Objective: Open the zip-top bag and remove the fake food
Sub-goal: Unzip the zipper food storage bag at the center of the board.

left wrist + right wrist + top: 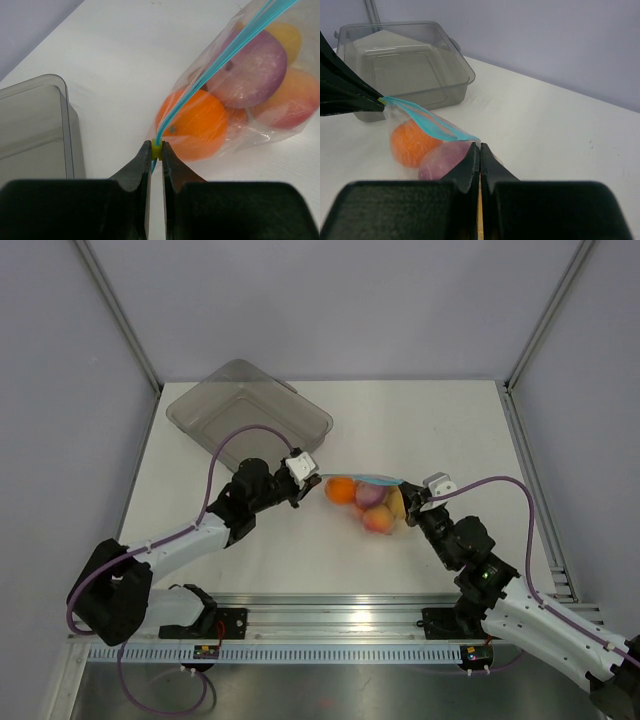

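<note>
The zip-top bag [366, 502] hangs stretched between my two grippers at mid-table, its teal zip strip [427, 122] running along the top. Inside it is the fake food: an orange ball [197, 122], a purple piece [252, 67], a peach [295, 97] and a yellow piece [287, 37]. My left gripper [157, 145] is shut on the small yellow slider [157, 151] at the strip's left end. At the bag's right end, my right gripper [480, 146] is shut on the plastic corner. The zip looks open along its visible length.
A grey translucent tray [248, 412] stands at the back left, just behind the left gripper [318, 481]; in the left wrist view the tray [30, 125] is close on the left. White table [450, 430] extends behind and right of the bag.
</note>
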Controlling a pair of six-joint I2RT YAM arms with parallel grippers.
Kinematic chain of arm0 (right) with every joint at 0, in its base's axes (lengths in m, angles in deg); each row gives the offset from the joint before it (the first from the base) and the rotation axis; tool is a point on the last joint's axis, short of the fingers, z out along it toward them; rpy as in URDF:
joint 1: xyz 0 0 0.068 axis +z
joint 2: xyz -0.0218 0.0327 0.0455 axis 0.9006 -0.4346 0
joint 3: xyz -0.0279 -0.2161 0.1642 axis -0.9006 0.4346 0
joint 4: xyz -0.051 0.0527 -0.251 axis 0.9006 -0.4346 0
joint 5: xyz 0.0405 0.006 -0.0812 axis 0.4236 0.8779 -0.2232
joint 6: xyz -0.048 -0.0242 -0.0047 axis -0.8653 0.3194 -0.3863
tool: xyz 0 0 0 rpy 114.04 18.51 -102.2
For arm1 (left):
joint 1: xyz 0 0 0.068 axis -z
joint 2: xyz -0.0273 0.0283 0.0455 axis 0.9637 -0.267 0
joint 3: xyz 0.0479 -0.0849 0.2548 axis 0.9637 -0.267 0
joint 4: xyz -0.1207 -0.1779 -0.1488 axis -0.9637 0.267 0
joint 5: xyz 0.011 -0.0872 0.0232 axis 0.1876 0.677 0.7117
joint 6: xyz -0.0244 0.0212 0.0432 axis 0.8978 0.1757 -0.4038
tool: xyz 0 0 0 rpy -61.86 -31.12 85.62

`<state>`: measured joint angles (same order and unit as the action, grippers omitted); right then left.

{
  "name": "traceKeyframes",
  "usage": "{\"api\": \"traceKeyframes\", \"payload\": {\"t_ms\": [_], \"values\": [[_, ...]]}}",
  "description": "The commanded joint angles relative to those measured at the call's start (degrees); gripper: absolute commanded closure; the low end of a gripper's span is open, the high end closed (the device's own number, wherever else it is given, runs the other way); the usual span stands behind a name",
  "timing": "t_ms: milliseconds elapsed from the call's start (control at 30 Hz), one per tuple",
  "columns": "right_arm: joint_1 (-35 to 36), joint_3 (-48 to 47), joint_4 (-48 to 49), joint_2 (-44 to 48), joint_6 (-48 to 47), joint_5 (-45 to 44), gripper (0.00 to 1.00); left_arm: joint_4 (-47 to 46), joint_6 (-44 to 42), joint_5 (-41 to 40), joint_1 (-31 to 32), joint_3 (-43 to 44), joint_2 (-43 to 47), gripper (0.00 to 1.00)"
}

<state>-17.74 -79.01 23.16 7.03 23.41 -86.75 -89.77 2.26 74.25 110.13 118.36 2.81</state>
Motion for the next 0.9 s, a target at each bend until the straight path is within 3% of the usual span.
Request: {"api": "traceKeyframes", "payload": {"t_ms": [0,433,867], "values": [[0.3,-0.1,5.8,1.6,0.1,-6.9,1.00,0.3,1.7,-4.0,-2.6,1.1,-0.8,0.89],[0.2,0.8,7.5,1.6,0.8,-10.2,1.00,0.1,5.3,-5.5,-4.7,0.6,-0.5,0.88],[0.3,1.0,7.6,1.8,1.2,-10.7,1.00,-0.5,8.4,-9.7,-6.2,-0.4,1.3,0.75]]}}
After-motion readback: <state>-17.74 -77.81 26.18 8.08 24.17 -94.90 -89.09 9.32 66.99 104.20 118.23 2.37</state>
